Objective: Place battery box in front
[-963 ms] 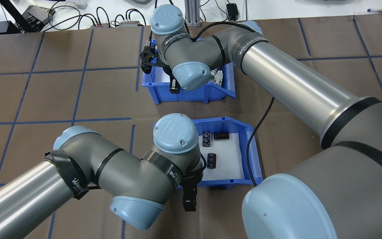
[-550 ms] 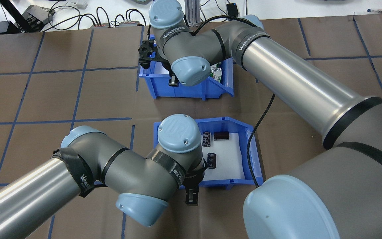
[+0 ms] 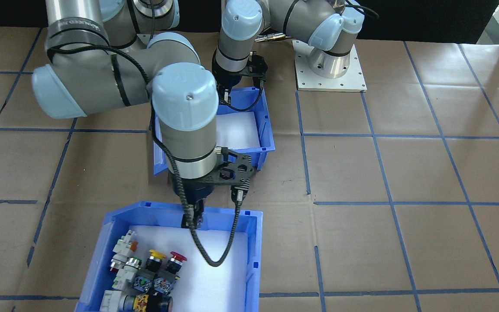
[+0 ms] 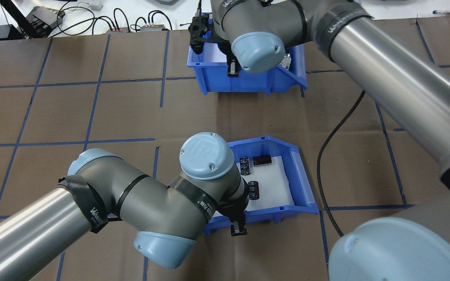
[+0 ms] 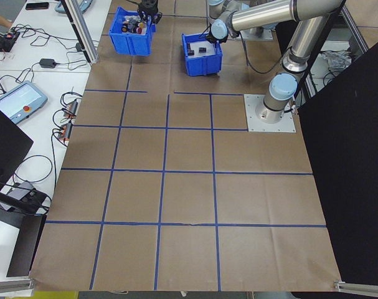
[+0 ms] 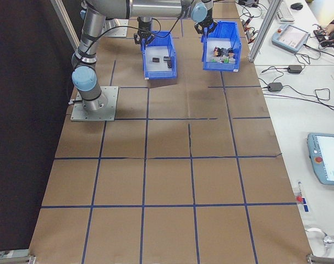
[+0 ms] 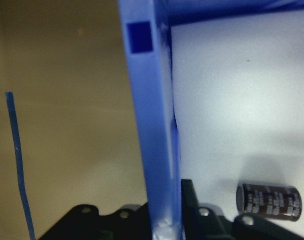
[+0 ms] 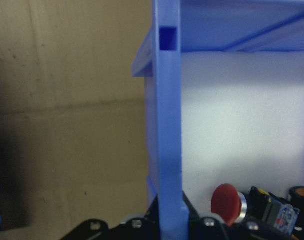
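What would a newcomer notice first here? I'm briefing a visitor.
Two blue bins in line, each gripped at a wall by an arm. The battery box sits nearest the robot, held by the left end effector. The switch bin, full of coloured buttons, sits farther out, held by the right end effector.

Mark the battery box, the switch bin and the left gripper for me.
battery box [image 4: 301,183]: overhead exterior view, on its right side wall.
switch bin [image 3: 98,255]: exterior front-facing view, on its side wall beside the switches.
left gripper [image 4: 238,228]: overhead exterior view, at the fingertips straddling the battery box's near wall.
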{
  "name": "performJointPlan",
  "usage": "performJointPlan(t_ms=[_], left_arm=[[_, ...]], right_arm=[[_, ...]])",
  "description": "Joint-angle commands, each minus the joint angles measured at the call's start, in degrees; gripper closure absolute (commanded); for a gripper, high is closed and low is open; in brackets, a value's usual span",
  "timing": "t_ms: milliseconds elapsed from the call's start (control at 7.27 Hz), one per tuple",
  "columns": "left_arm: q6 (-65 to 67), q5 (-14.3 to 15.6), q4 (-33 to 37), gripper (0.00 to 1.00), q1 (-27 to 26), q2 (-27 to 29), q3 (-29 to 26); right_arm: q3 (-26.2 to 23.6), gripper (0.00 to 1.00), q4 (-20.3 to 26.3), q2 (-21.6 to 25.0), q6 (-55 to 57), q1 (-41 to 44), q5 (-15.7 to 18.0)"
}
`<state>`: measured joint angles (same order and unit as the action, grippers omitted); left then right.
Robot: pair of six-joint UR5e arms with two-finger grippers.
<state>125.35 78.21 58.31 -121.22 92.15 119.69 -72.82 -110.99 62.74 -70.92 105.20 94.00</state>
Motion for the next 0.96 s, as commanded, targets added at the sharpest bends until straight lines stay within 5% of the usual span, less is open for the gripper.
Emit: performJointPlan(t_ms=[0,413,688,826], left_arm=[[-1.8,0.6,0.2,1.0,2.3,-2.9,-0.5],[-11.0,3.9,0.1,1.0,11.1,-2.9,-1.3],[-19.6,4.7,0.1,1.0,17.0,1.3,-6.4],[-21.4,8.0,0.1,1.0,18.5,5.8,-10.6]], right_arm=[[-0.1,1.0,0.5,2.5,-10.7,-7.6,0.0],[-0.2,1.0,5.9,6.2,-27.3,-17.9,-0.9],[-0.3,1.0,9.5,7.2,-39.9,-26.7,-4.4],[-1.3,1.0,11.0,8.3,-43.8,-30.0,-5.4]])
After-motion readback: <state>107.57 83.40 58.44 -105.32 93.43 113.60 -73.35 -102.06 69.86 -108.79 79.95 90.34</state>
